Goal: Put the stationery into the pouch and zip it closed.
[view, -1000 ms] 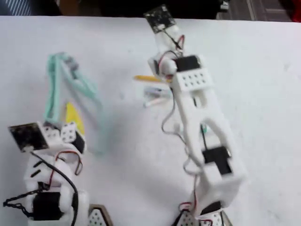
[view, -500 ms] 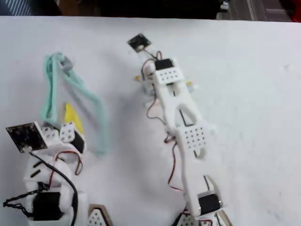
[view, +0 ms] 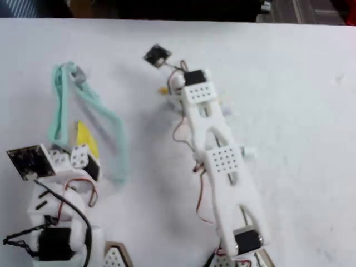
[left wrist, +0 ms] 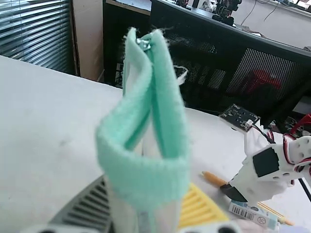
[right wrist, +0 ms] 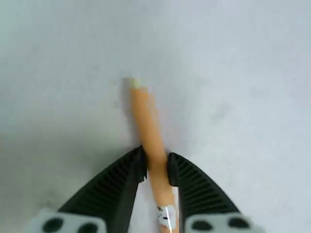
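A white table [view: 311, 111] is seen under both arms, and behind it a dark room with window blinds [left wrist: 34, 34] and black mesh furniture [left wrist: 218, 82] is shown. On the table, an orange pencil [right wrist: 148, 126] is gripped between the 2 black jaws of the right gripper [right wrist: 156, 167], which are pressed against its sides. The pencil seems to be lying flat on the table. Just beside it, a white labelled stick [left wrist: 252, 213] is also found on the table. Apart from these 2 things, the mint-green pouch [view: 83, 111] is held up by the left gripper [left wrist: 146, 213], whose jaws are clamped on its near edge, and its mouth is held open. It cannot be told if any stationery is inside yet. The step in hand is judged to be the picking up of the pencil. Next, the pencil must be lifted, carried across and slid into the open mouth without the soft rim being pushed shut. The zip is not yet closed.
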Motion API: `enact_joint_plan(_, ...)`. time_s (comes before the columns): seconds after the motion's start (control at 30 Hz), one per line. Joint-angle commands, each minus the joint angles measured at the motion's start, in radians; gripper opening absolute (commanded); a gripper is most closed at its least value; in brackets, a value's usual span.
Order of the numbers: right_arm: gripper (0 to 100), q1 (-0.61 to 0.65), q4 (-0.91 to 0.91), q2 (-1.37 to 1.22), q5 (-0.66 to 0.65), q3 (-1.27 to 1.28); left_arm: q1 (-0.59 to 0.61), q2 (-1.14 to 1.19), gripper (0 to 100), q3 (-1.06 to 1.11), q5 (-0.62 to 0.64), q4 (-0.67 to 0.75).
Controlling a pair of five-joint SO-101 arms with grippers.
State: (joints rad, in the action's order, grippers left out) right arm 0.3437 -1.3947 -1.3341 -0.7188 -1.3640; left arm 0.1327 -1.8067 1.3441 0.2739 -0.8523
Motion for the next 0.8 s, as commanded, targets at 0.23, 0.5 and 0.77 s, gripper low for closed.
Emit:
enact_joint_plan(0.23,3.8,0.024,-0.220,-0.002,-0.206,-0.009,-0.012,-0.013,2,-0.034,0.008,0.038)
enact_joint_plan(0.5,1.7,0.008,-0.325,0.076,-0.173,-0.147,-0.122,-0.013,2,-0.038,-0.029,0.038)
enact_joint_plan(0.77,1.7,-0.027,-0.326,0.259,-0.026,-0.193,-0.286,-0.013,2,-0.040,-0.161,0.038)
